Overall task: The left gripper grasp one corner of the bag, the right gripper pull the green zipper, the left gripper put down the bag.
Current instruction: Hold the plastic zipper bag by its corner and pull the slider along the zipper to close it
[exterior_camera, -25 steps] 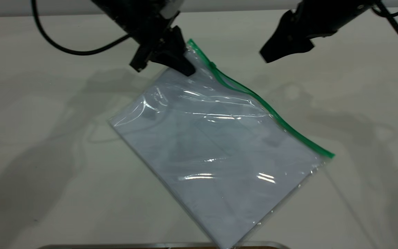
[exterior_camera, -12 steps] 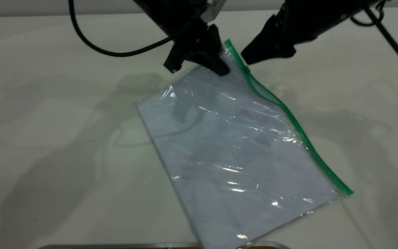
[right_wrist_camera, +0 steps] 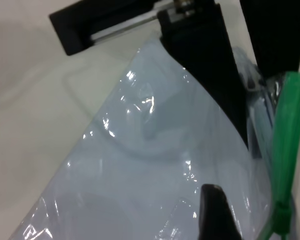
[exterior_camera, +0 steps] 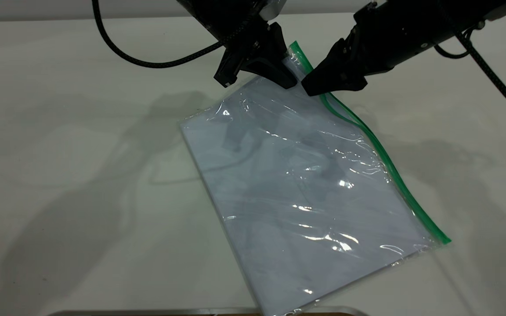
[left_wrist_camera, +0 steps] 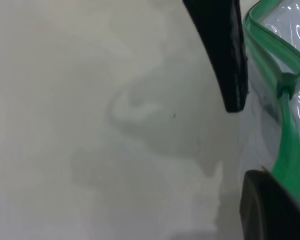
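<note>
At twelve o'clock on the table (exterior_camera: 59, 131), I saw my left gripper (exterior_camera: 290, 72) pinching the bag (exterior_camera: 301, 184) by its corner (exterior_camera: 296, 50). My right gripper (exterior_camera: 312, 85) sat at the zipper (exterior_camera: 384, 162); its jaws were wide open.

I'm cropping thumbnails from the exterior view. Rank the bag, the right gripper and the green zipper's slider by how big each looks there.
1. the bag, by far the largest.
2. the right gripper, which sits nearer the top and may be raised.
3. The slider: hidden behind the right gripper's tip; only the green zipper strip shows.
</note>
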